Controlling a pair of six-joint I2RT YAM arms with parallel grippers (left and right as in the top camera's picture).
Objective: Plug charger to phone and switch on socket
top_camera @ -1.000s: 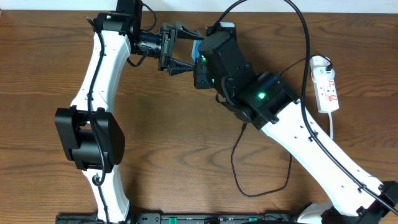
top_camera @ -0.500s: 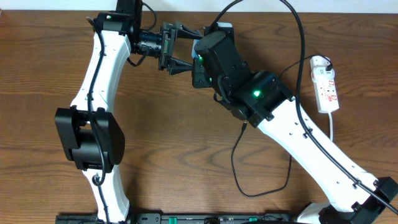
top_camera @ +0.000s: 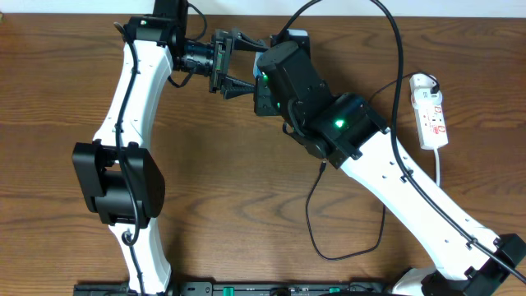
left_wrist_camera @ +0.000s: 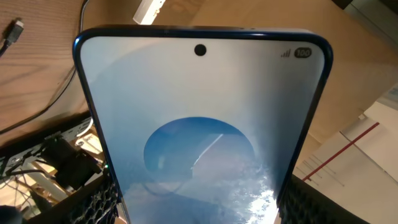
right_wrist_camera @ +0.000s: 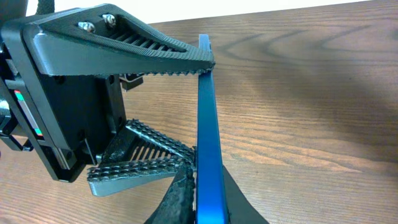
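We judge the first step to be in hand: the phone (left_wrist_camera: 202, 124) is being readied and nothing is plugged yet. It is held up over the far middle of the counter (top_camera: 246, 181), gripped by both arms. The left jaws are spread wide and clamp it across its width, their ribbed fingers (right_wrist_camera: 143, 50) touching its edges. The right jaws are clenched thin on its two faces; the right wrist view shows the phone edge-on between them. The charger (left_wrist_camera: 13, 28) is in neither grip. Its small plug tip lies loose on the counter, apart from the phone. The socket (top_camera: 431, 111) lies at the right edge, well apart from both arms.

As we read it, the next move needs one arm to keep the phone steady while the other lets go, fetches the plug tip and lines it up with the port. We cannot see the port. The end with the camera hole points away from the left wrist, so the port end probably faces the right jaws. The right jaws may need to let go of the phone first.

The counter is brown wood grain, and a pale wall runs along its far edge. Past it, the left wrist view shows pale sheets with a red line and a dark mesh rack with wires.
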